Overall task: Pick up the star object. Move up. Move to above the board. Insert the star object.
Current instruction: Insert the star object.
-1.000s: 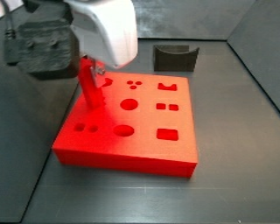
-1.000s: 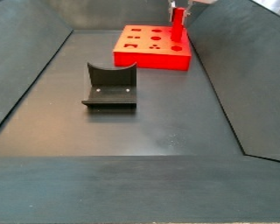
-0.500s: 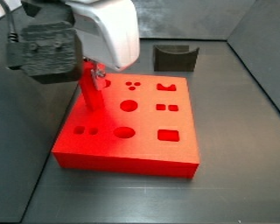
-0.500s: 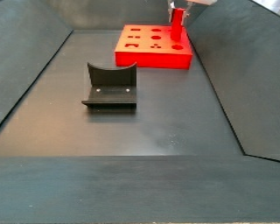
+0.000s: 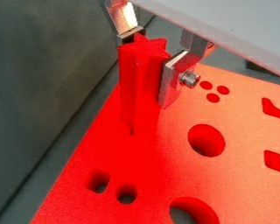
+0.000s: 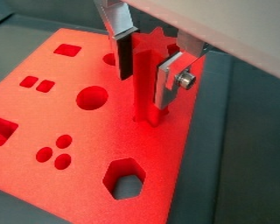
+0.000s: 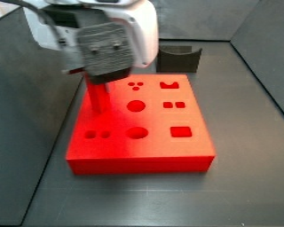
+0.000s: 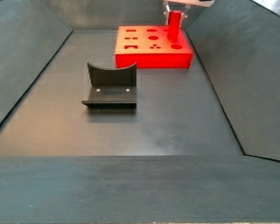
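You are at the insertion step: the slim, tall red star-section peg stands upright with its lower end meeting the top of the large flat red rectangular board near one long edge, and from here it looks partly entered in its star hole, though the red-on-red glare hides how deep. The two-finger gripper sits directly over that spot, its flat silver fingers with dark pads narrowed onto the peg's upper part, one plate on each side, so it has hold of the star object. Keep the peg vertical and press straight down; if it binds, ease off and correct the twist about its own axis instead of forcing it, since the star points must line up with the hole's notches. Do not let go until the peg seats. Both wrist views give you the grip and the peg's foot on the board, plus the neighbouring round and hexagonal holes, and some floor and wall beyond the board. In a side view the bulky white and grey wrist body covers the fingers, yet you see the whole board on the dark floor and the dark grey U-shaped holder, which stands well apart from the board and out of your way.
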Controlling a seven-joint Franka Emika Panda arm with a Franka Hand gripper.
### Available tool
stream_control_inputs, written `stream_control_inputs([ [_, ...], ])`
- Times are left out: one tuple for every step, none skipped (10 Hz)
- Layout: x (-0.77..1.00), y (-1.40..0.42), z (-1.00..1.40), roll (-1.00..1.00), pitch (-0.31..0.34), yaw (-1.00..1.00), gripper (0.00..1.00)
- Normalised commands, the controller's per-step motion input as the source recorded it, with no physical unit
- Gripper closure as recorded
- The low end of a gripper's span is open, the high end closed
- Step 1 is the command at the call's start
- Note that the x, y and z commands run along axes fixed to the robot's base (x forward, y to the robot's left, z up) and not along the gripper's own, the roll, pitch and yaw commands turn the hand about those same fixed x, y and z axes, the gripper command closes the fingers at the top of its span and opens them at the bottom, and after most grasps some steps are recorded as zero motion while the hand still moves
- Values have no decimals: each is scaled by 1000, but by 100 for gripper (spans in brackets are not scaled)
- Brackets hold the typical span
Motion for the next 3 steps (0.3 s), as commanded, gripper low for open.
stream_control_inputs([
  [343,43,-866,46,0,583,100],
  [31,-9,0,13,50,0,100],
  [0,0,0,0,0,0,100],
])
